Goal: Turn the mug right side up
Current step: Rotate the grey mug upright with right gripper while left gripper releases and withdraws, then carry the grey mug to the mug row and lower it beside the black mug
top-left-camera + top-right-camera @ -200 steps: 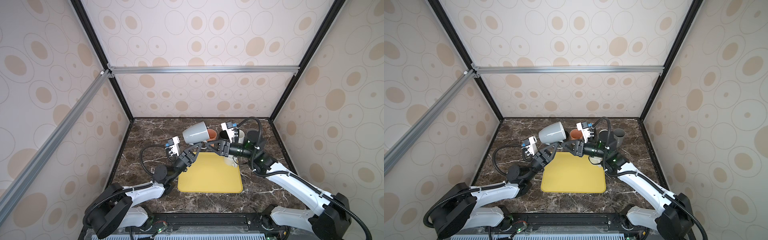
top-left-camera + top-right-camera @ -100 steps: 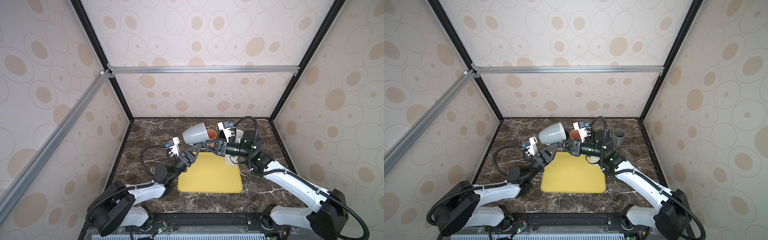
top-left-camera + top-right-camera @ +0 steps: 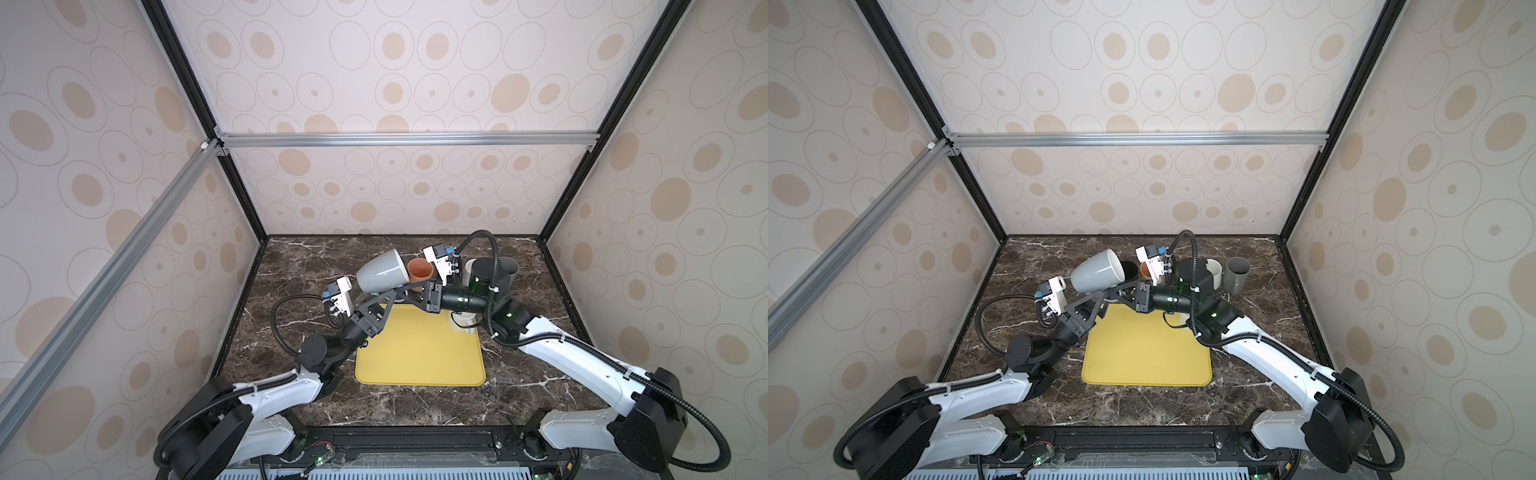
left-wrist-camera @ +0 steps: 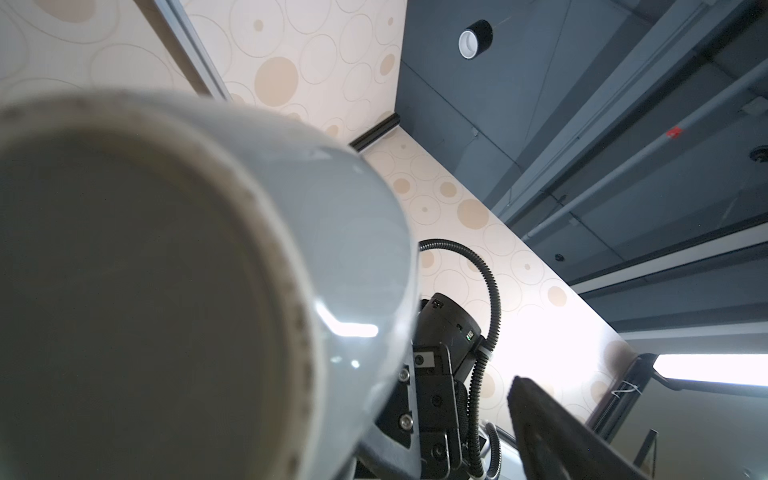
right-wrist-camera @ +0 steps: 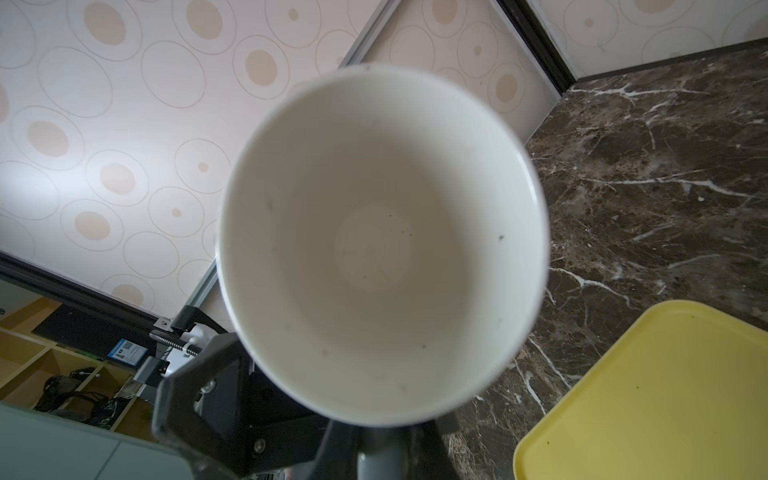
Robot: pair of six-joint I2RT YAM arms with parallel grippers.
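I can read no words or numbers anywhere; the blue sticker (image 5: 126,351) and red mark (image 4: 673,132) are too blurred.

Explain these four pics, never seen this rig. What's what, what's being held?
These are two robot arms in a walled booth, each ending in a two-fingered end effector. The two wide pictures come from one camera pair overhead; the two close-ups come from cameras on the arms' wrists. On the marble table are a yellow tray and, behind it, an orange cup and a grey cup. The right end effector is shut on a grey mug, held tilted in the air; its wrist camera looks into the mug's mouth. The left end effector stands open beside the mug.
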